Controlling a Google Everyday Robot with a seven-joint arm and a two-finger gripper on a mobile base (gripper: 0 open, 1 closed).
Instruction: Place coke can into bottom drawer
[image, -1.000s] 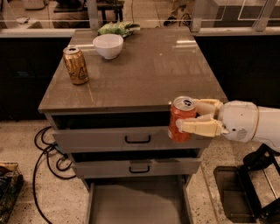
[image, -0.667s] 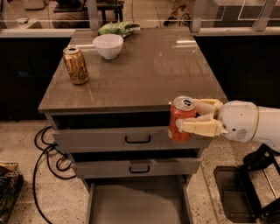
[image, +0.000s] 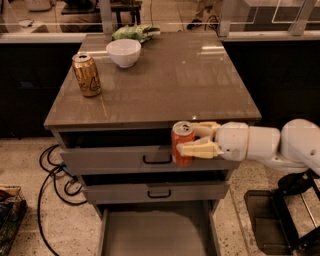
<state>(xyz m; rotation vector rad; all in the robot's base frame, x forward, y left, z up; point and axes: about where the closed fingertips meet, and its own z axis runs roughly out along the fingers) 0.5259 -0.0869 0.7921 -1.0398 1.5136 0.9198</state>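
The coke can (image: 182, 144), red with a silver top, is held upright in my gripper (image: 198, 139), whose pale fingers (image: 200, 148) close on its right side. The can hangs in front of the top drawer's face, just below the cabinet top's front edge, well above the floor. The bottom drawer (image: 155, 231) is pulled open below, a grey tray with a plain floor and nothing showing in it. My white arm reaches in from the right.
A gold-brown can (image: 87, 74), a white bowl (image: 124, 52) and a green bag (image: 135, 33) stand on the cabinet top (image: 175, 85). Two upper drawers with black handles (image: 157, 160) are shut. Black cables (image: 52, 175) lie at the left, a dark base (image: 280, 220) at the right.
The gripper with the coke can has moved left and a little down, from the cabinet's right front corner to in front of the top drawer's middle.
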